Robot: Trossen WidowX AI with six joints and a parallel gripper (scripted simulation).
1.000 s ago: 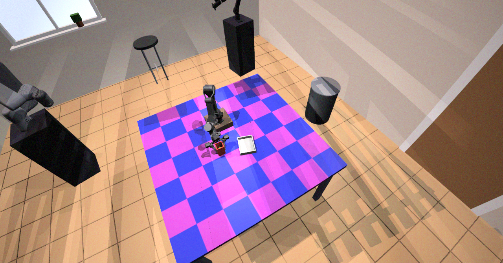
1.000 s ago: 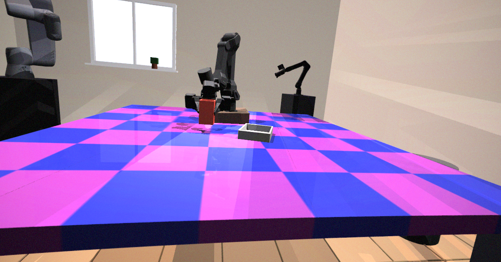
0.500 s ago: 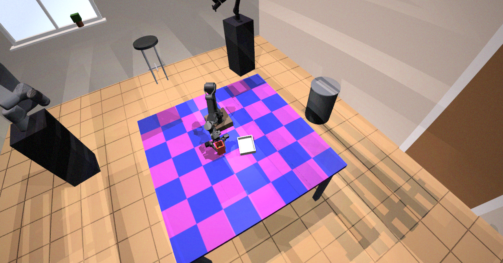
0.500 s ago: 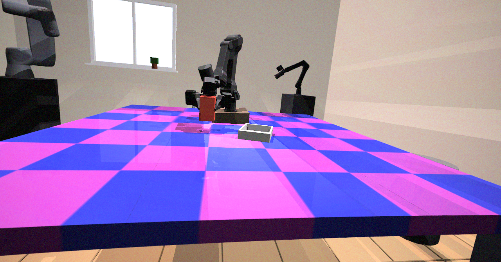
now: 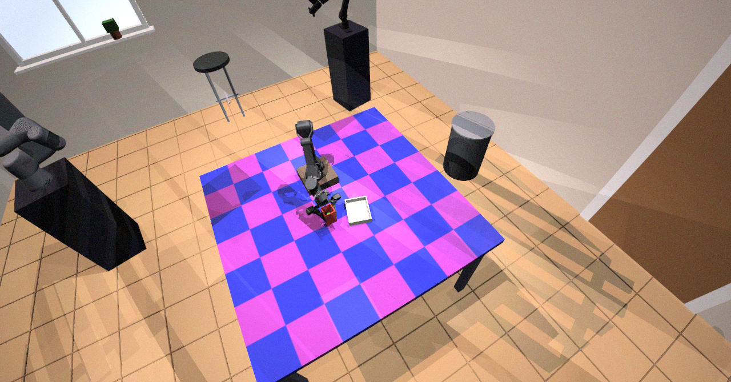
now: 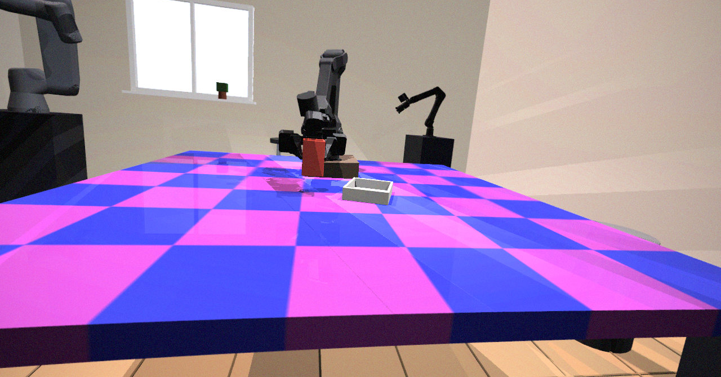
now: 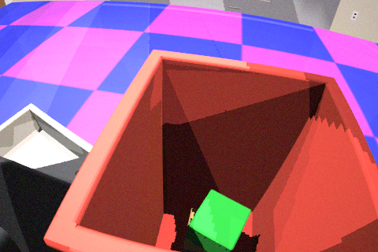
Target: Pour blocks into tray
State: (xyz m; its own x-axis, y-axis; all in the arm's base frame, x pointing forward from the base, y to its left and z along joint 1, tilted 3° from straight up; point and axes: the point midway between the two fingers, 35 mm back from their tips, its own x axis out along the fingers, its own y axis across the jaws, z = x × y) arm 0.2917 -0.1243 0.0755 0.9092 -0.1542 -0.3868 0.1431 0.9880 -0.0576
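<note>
Now we grip the cup (image 5: 329,217) (image 6: 313,158) (image 7: 130,157) aloft, near the table's middle, with the hand (image 5: 324,212) (image 6: 313,145); tipping before we clear the tray's (image 5: 360,221) (image 6: 366,196) (image 7: 64,127) rim could spill the green block (image 7: 221,220) outside.

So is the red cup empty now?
No, the red cup isn't empty: the wrist view shows a green block inside it.

Blue-and-pink checkered table (image 5: 360,277) (image 6: 352,274) (image 7: 114,43), red cup (image 5: 329,217) (image 6: 312,158) (image 7: 236,64), green block (image 7: 220,218)
</note>
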